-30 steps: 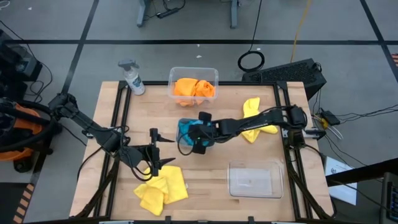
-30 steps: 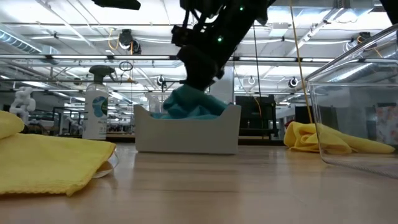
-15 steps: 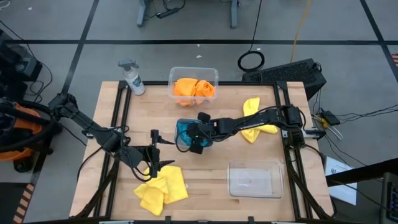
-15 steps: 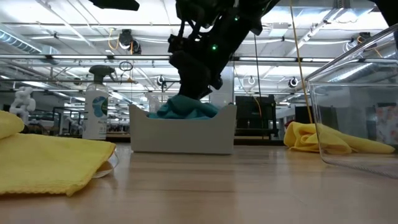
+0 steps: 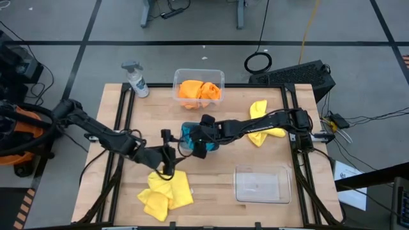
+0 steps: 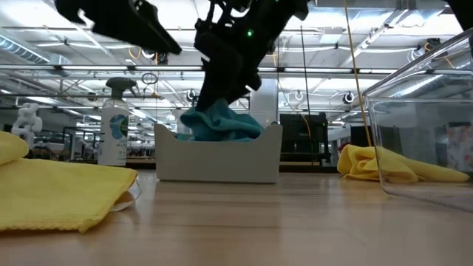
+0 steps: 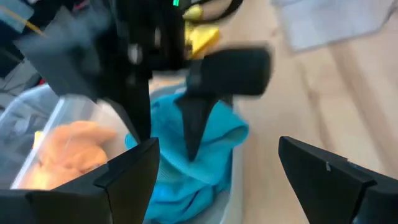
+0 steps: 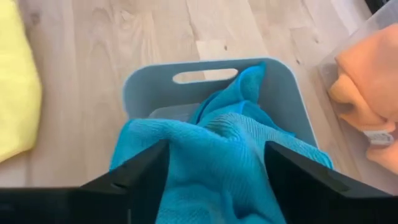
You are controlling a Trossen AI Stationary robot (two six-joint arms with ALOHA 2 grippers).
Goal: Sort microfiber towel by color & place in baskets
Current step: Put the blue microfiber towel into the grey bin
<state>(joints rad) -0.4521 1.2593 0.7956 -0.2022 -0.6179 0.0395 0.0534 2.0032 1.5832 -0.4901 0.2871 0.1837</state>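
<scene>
Two turquoise towels (image 5: 189, 134) lie bunched in the small greyish basket (image 8: 149, 81) at mid-table. My right gripper (image 5: 199, 142) is open over that basket, its fingers on either side of the top towel (image 8: 217, 149). My left gripper (image 5: 171, 153) is open and empty just left of the basket, above the table. Two orange towels (image 5: 199, 90) lie in a clear basket (image 5: 180, 75) at the far edge. Two yellow towels (image 5: 166, 195) lie near-left, and another yellow towel (image 5: 261, 124) lies at the right, partly under my right arm. My right gripper has its open fingers (image 8: 134, 180) down into the heap of turquoise cloth, which fills the gap between them (image 8: 217, 162). The fingers come from above, slanting from the table's right. The towel rests in the small basket, its top bulging above the rim (image 6: 218, 122).
A spray bottle (image 5: 136, 80) stands at the far left corner. An empty clear basket (image 5: 261, 184) sits near-right. Black frame rails (image 5: 121, 121) run along the table's left and right sides. Bare wood shows along the near edge at the middle.
My left arm has swung toward the table's right and now stands close to the small basket, fingers still open. My right gripper has opened in the turquoise heap and nudged the small basket slightly toward the table's left. The heap sank, then rose again.
</scene>
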